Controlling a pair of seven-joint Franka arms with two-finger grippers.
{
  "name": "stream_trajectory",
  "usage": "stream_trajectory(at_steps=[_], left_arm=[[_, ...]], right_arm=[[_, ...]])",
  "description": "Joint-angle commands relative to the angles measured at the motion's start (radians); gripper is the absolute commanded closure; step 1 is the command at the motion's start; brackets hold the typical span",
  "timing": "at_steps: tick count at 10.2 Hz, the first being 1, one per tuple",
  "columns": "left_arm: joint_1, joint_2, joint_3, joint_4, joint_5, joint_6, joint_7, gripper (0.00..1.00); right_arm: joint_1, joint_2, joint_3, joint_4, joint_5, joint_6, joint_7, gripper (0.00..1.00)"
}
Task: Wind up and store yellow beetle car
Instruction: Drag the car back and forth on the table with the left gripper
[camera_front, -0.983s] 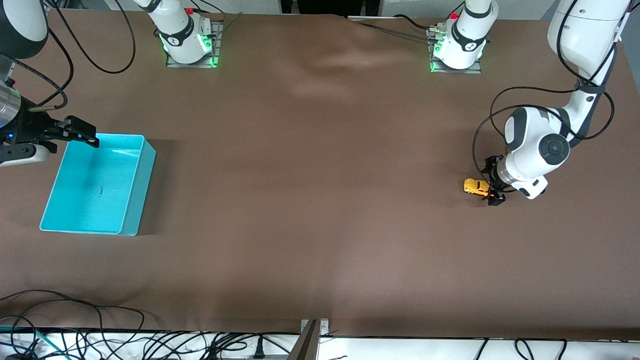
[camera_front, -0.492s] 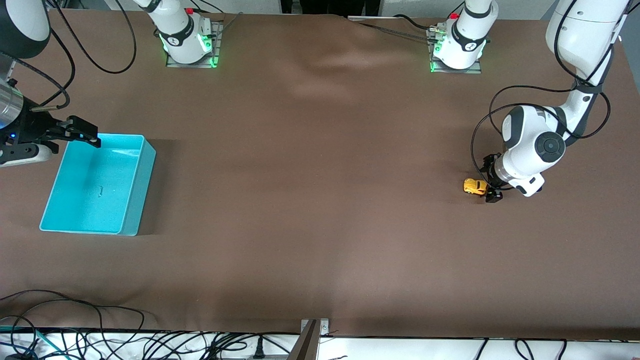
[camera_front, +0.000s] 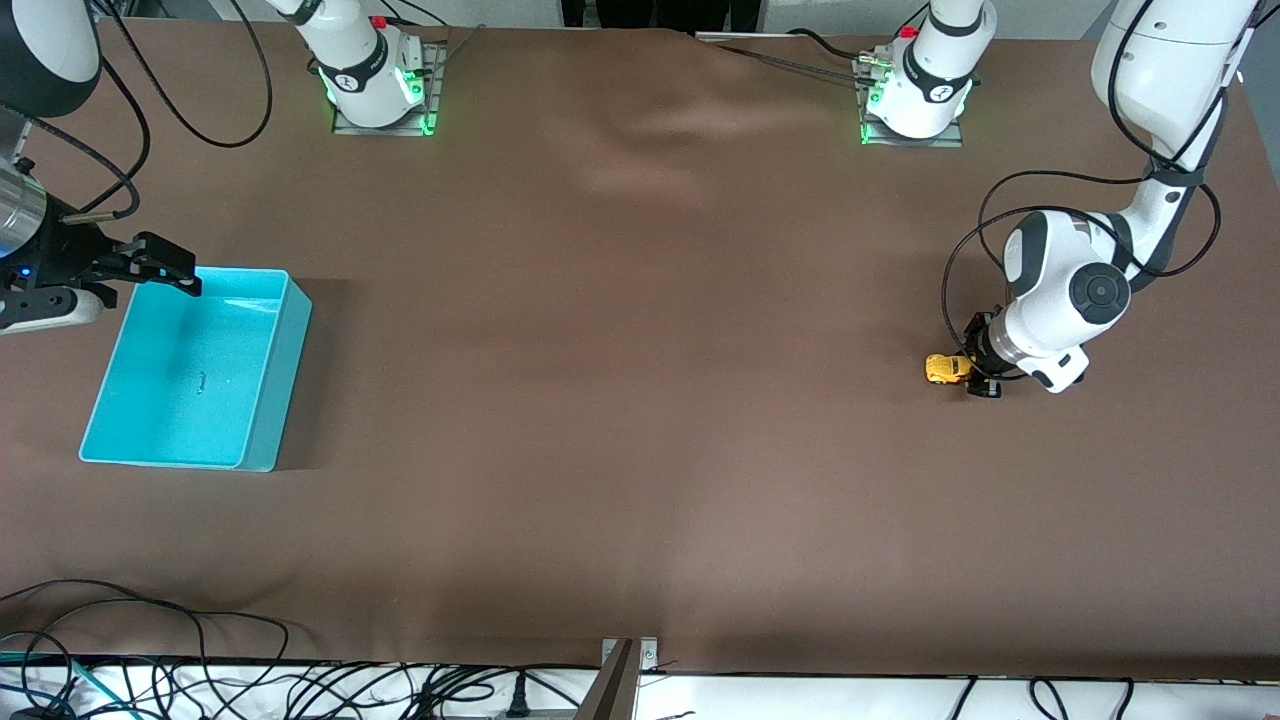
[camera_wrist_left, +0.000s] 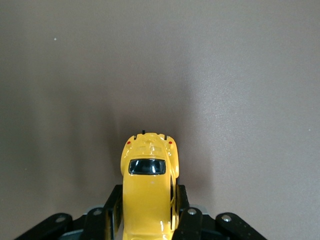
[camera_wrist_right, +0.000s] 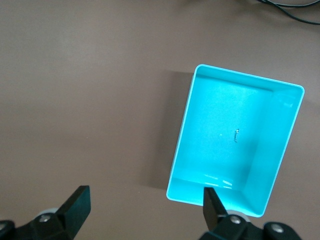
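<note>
The yellow beetle car (camera_front: 947, 368) sits on the brown table near the left arm's end. My left gripper (camera_front: 980, 362) is low at the table, its fingers pressed against both sides of the car; in the left wrist view the car (camera_wrist_left: 148, 192) fills the space between the black fingers (camera_wrist_left: 112, 210). My right gripper (camera_front: 150, 262) is open and empty, held over the corner of the cyan bin (camera_front: 262, 400) at the right arm's end. The right wrist view shows the empty bin (camera_wrist_right: 280, 160) and both black fingers (camera_wrist_right: 77, 205).
The arm bases (camera_front: 372, 85) stand along the table edge farthest from the front camera. Loose cables (camera_front: 150, 640) lie along the nearest edge. A black cable (camera_front: 960, 280) loops from the left arm over the table close to the car.
My left gripper has drawn in over the car and closed on it; the car has shifted slightly. The right gripper has barely moved.
</note>
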Motion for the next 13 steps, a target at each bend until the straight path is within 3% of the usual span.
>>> stream_trajectory(at_steps=[1, 3, 6, 11, 13], left_arm=[[-0.039, -0.048, 0.001, -0.015, 0.035, -0.004, -0.031, 1.0], [-0.089, -0.081, -0.004, -0.011, 0.035, -0.056, -0.108, 1.0], [-0.148, -0.048, -0.022, -0.008, 0.033, -0.044, -0.226, 1.0], [-0.137, 0.023, -0.05, -0.006, 0.033, -0.013, -0.194, 1.0], [-0.087, 0.032, -0.048, -0.003, 0.035, 0.0, -0.139, 1.0]], right_arm=[[0.003, -0.01, -0.002, -0.013, 0.015, 0.007, -0.003, 0.0], [0.003, -0.01, -0.002, -0.013, 0.015, 0.009, -0.003, 0.0], [0.003, -0.02, -0.002, -0.013, 0.015, 0.001, -0.001, 0.0], [0.001, -0.06, -0.007, -0.048, 0.013, 0.001, -0.001, 0.0], [0.003, -0.065, -0.005, -0.065, 0.012, 0.01, -0.001, 0.0]])
